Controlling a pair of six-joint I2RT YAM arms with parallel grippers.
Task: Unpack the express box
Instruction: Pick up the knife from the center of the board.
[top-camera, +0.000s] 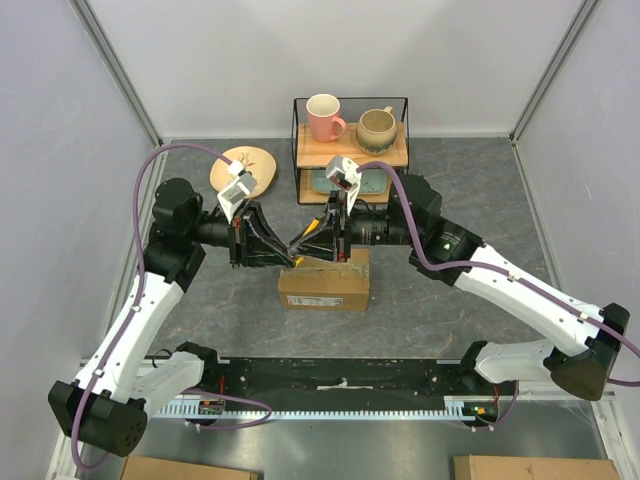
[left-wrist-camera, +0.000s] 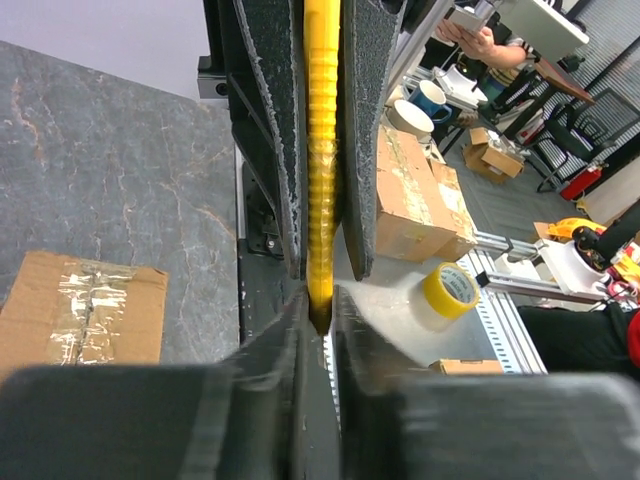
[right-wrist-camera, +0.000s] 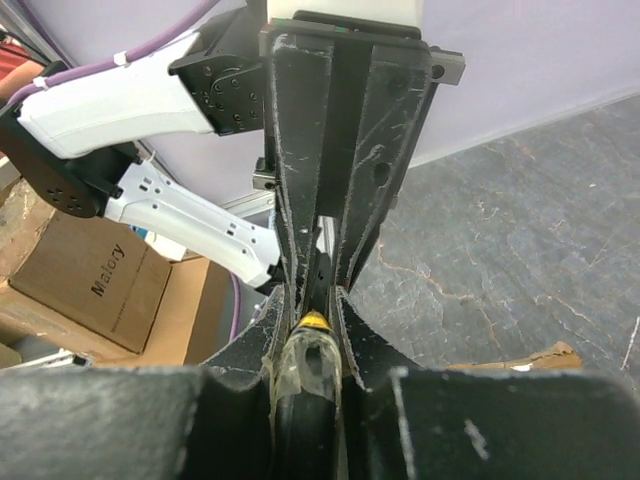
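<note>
Nearest the arm bases, two plain cardboard boxes (top-camera: 165, 468) show only in part at the bottom edge of the top view. Further in, the express box (top-camera: 325, 287) sits flat on the grey desk (top-camera: 450, 190), about midway between the two arms, with its white label (top-camera: 330, 298) on the near side. The left wrist view shows clear tape (left-wrist-camera: 85, 305) along its top. High above the desk the two arms meet tip to tip. The left gripper (left-wrist-camera: 318, 312) reaches in from the left, its jaws narrowed onto the end of a slim yellow tool (left-wrist-camera: 320, 150). The right gripper (right-wrist-camera: 312, 318) reaches in from the right, its jaws closed along the length of the same tool, which lies between the two fingers. The tool does not touch the cardboard. Behind the left gripper a round wooden plate (top-camera: 243, 168) lies on the desk. To its right, against the back wall, stands a black wire rack (top-camera: 350, 150) with a pink mug (top-camera: 323, 117) and a beige mug (top-camera: 377, 128) side by side on its wooden shelf
</note>
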